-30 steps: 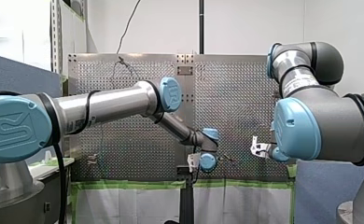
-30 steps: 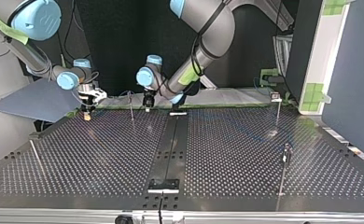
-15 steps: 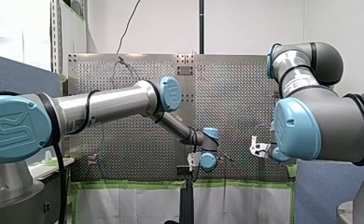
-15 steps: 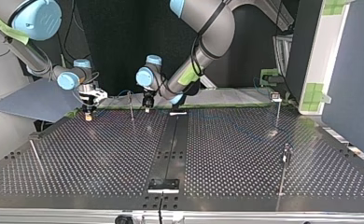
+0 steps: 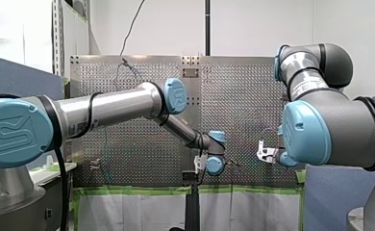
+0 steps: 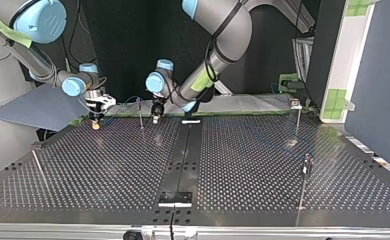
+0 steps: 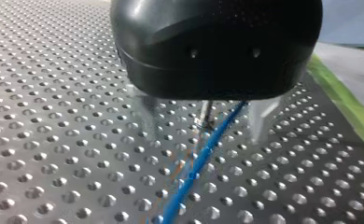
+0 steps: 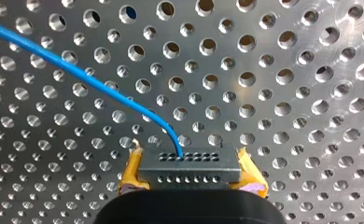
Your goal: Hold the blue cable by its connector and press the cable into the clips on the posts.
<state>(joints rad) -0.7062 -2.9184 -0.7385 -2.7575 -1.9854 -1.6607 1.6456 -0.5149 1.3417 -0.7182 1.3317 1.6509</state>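
Your left end effector had eased lower beside the post near the desk's arm-side edge, standing open around the cable, while your right end effector clamped the connector nearby, so clipping looked close.

Left arm: silver tube, dark grey joints, light blue round caps embossed with a logo.
Right arm: dark grey shell, silver link, the same blue caps.
Wire: black, along the left arm.
Tape: green strip on the left forearm.
Left claw: glossy black rounded housing, two small holes.
Right claw: black body, yellow pads.
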